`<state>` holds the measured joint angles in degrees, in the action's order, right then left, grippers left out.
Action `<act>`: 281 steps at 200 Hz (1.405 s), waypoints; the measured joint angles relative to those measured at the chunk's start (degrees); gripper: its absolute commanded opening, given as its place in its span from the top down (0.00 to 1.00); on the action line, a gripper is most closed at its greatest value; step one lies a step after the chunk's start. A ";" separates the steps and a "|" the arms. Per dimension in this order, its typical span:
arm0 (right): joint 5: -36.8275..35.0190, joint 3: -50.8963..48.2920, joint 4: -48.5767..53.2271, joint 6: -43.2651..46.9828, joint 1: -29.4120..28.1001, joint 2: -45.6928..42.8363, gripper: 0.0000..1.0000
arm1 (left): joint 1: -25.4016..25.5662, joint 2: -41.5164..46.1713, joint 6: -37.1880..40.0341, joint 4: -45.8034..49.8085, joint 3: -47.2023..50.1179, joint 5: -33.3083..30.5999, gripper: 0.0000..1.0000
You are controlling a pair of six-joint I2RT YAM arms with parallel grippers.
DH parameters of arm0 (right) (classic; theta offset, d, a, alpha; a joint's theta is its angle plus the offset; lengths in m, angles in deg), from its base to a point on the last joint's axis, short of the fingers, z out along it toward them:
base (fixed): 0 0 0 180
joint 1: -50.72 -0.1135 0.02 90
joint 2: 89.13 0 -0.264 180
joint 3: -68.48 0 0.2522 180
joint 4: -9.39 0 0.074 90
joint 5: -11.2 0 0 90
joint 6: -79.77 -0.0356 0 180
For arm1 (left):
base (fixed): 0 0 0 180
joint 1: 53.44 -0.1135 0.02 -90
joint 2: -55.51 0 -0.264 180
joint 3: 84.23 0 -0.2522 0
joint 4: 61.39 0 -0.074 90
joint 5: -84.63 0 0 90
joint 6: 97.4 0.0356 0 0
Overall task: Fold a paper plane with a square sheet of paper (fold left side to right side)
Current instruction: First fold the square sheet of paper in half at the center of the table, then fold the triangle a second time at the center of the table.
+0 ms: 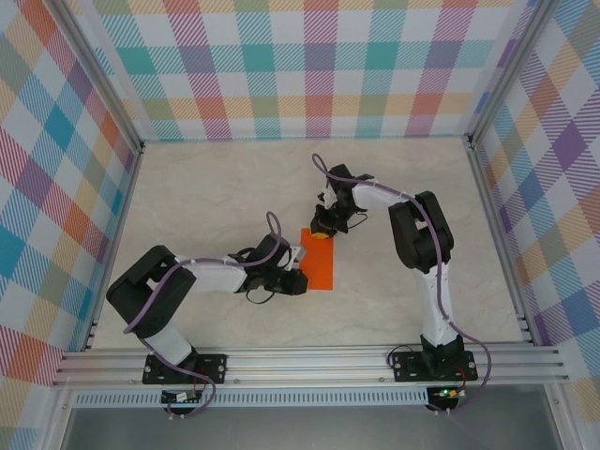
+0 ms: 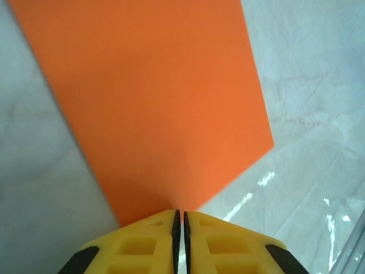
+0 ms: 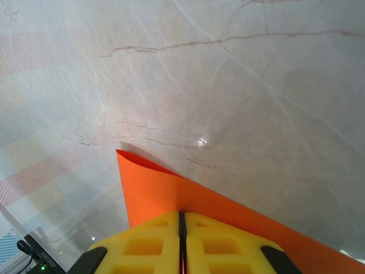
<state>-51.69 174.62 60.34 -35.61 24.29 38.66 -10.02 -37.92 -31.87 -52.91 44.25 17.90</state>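
Standing by the rig, I see the square sheet of paper (image 1: 317, 261) in the middle of the tabletop (image 1: 216, 197), between the 2 arms. From above it shows as a narrow orange strip. I cannot tell if it is already doubled over or just tipped up on edge.

The left end effector (image 2: 180, 212) has its yellow fingers slightly apart at the near corner of the sheet, with the orange panel spreading away from the tips. The right end effector (image 3: 182, 214) is pinched shut on the far end. There the paper's free corner curls up off the marble-patterned surface and throws a shadow beneath it.

Once both ends are clamped, I judge the main danger to be the 2 arms disagreeing:
- If they pull apart, the thin paper could tear or slide out of 1 grip.
- If they close in, it could buckle and pick up a stray crease.
- The right grip bites only a small bit of corner, so a quick swing could flick the sheet loose.
- Uneven travel from left to right would leave the edges misaligned, and the later plane folds would come out crooked.
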 measured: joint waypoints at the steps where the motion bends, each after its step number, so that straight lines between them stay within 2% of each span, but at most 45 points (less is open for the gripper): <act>1: 0.00 0.02 0.00 0.02 0.00 0.00 0.91 | 0.02 0.09 -0.07 -0.02 0.09 0.00 0.87; 29: 0.13 0.02 -0.04 0.52 0.00 0.00 0.90 | 0.81 4.24 -1.53 1.14 3.72 -0.07 0.86; 56: -0.57 1.01 0.15 1.16 0.02 0.00 0.84 | 1.11 10.43 -1.90 7.96 5.20 -0.94 0.82; 68: -1.64 2.32 0.42 1.75 0.09 -0.02 0.74 | 1.11 14.19 -1.86 10.84 4.76 -1.95 0.72; 93: -4.44 5.51 1.09 3.85 0.17 -1.68 0.54 | -0.37 20.55 -2.95 15.76 0.85 -4.96 0.67; 110: -7.72 5.05 1.70 5.05 0.17 -6.40 0.41 | -4.07 21.53 -4.26 16.13 -2.32 -5.33 0.67; 134: -12.02 -1.75 0.33 5.57 0.17 -18.23 0.25 | -9.84 17.55 -6.23 15.61 -6.27 -4.74 0.69; 155: -13.73 -11.26 -2.19 4.79 0.20 -28.85 0.15 | -12.28 8.63 -7.43 15.43 -11.58 -3.06 0.74; 189: -13.84 -28.57 -7.17 1.88 0.20 -37.38 0.09 | -12.83 -4.66 -8.13 14.10 -20.22 -0.55 0.78; 219: -12.13 -40.02 -10.60 -1.44 0.17 -39.10 0.09 | -12.83 -9.88 -8.98 13.81 -24.90 -0.96 0.80; 281: -6.62 -45.64 -20.96 -8.24 0.20 -43.08 0.21 | -12.83 -13.60 -10.88 11.13 -27.32 -2.38 0.82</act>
<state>-58.31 128.98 39.38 -43.85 24.48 -4.42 -22.85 -51.51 -42.75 -41.78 16.93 15.51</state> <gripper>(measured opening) 0.815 0.182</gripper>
